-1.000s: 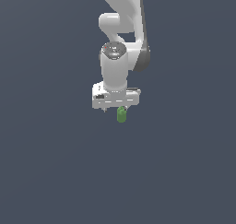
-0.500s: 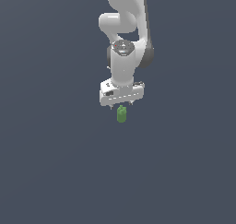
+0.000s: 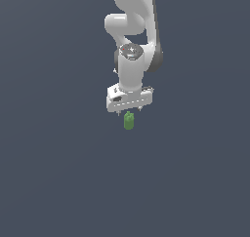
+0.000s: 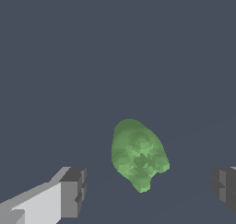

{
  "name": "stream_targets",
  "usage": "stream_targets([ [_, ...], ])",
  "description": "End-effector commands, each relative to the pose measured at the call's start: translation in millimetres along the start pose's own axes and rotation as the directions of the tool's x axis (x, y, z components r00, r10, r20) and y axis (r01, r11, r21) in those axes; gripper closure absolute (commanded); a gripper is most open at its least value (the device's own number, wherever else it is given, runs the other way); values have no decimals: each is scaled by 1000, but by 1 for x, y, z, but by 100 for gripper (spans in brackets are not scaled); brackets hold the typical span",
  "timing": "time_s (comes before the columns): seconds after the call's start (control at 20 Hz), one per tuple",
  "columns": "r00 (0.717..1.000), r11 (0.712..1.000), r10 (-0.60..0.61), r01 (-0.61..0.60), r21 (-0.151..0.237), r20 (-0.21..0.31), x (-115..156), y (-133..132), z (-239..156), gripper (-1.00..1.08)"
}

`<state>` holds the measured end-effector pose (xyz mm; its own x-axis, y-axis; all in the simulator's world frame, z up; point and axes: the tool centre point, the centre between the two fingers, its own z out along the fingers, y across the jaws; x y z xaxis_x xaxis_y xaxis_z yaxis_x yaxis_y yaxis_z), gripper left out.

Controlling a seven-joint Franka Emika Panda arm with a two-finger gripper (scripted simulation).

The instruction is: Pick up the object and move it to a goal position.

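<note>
Just above frame centre in exterior view, white arm [image 3: 132,60] points down, hand [image 3: 129,112] directly over green object [image 3: 129,121]. Fingers [image 4: 73,192] spread wide apart, object [image 4: 137,154] between them in wrist view, touching neither. Object upright on dark grey counter [image 3: 58,172], bumpy end toward wrist camera.

The arm reaches down from the upper middle of the exterior view, ending in the gripper [image 3: 129,113]. The object [image 3: 129,121] stands upright directly beneath it on the worktop [image 3: 58,182]. In the wrist view the object [image 4: 137,154] sits between the jaws (clear of both, gaps on either side).
</note>
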<state>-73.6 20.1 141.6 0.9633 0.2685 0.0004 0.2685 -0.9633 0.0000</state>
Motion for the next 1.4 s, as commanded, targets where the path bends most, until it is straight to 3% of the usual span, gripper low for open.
stream_targets([
  [0.0,1000,1000,0,0,0,1,-1,0,7,-92],
  [0.6,1000,1000,-4,4,0,0,-1,-1,46,-92],
  [0.65,1000,1000,-4,4,0,0,-1,-1,46,108],
  [1.35,1000,1000,-4,4,0,-1,-2,1,41,108],
])
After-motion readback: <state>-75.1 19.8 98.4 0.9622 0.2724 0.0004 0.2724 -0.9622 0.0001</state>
